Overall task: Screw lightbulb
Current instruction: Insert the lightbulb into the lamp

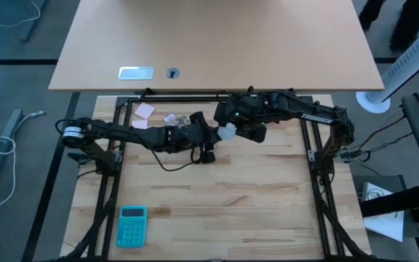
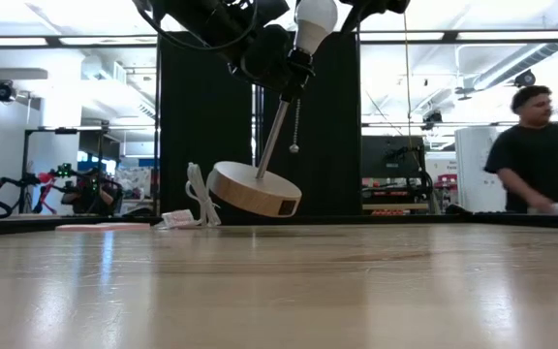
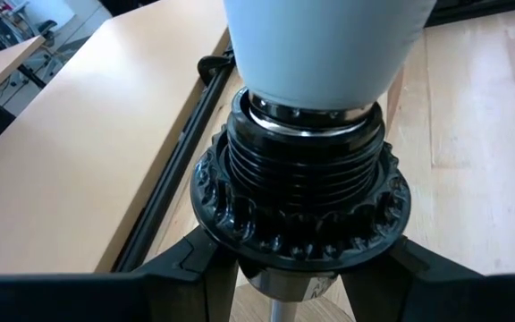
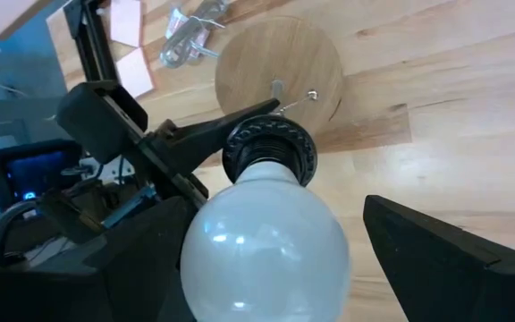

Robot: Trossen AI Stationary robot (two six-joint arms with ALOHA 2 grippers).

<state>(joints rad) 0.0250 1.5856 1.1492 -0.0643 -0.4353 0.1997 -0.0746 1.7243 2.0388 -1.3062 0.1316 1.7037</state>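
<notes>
A small lamp is held up and tilted: a round wooden disc base [image 2: 255, 190], a thin rod [image 2: 274, 131] and a black ribbed socket [image 3: 302, 170]. The frosted white lightbulb [image 4: 266, 241] sits in the socket, its metal neck showing at the socket's mouth; it also shows in the low view [image 2: 316, 21]. My left gripper [image 3: 289, 268] is shut on the socket. My right gripper [image 4: 271, 215] is open around the bulb, with a clear gap on one side of the bulb; whether the other finger touches it, I cannot tell. Whether the disc's lower edge touches the table, I cannot tell. My left gripper pinches the socket's narrow lower part [image 3: 280, 282], just under its toothed collar, between its two fingers. The fingers lie across the lamp's axis and come from the table's left side. The lamp hangs tilted, bulb end up, disc base low.
Pink notes [image 1: 145, 110] and a crumpled clear wrapper [image 1: 174, 118] lie at the table's far left. A teal calculator [image 1: 132, 225] lies near the front left. A black cord [image 1: 173, 166] hangs from my left arm above the table. A pull chain [image 2: 295, 126] hangs from the socket. A person [image 2: 536, 145] stands beyond the table.
</notes>
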